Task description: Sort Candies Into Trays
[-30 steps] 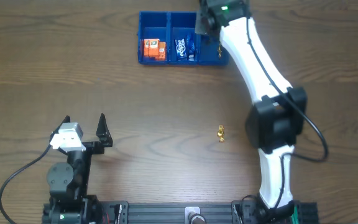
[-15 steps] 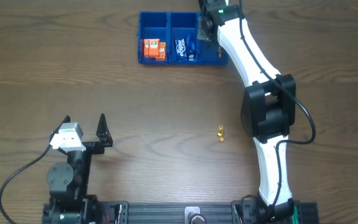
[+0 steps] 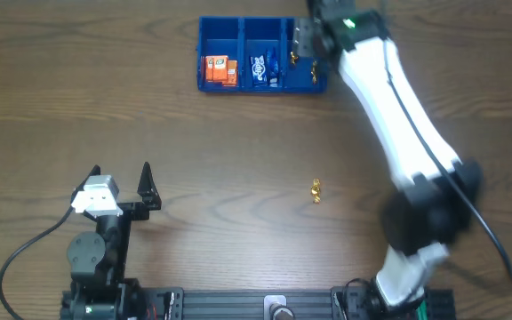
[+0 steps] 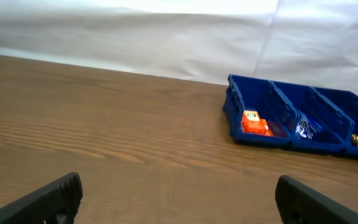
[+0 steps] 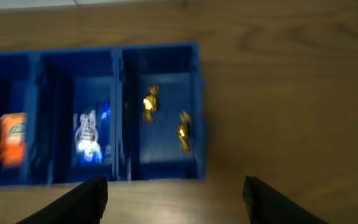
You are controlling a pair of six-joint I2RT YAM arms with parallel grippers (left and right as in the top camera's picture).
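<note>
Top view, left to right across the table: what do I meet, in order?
left gripper → orange candies → blue candies → loose gold candy. I left out the right gripper and the gold candies in the tray, since they overlap the loose candy's place in the order.

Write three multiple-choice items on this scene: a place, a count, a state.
1. Which compartment of the blue tray holds the gold candies? A) the middle one B) the end one beside the blue candies C) none
2. How many gold candies lie in the tray? A) one B) two C) four
3. How is the right gripper? A) shut on a gold candy B) shut on the tray's wall C) open and empty
Answers: 1 B, they sit in the end bin next to the blue ones; 2 B, two show there; 3 C, its fingers stand wide apart, nothing between.
</note>
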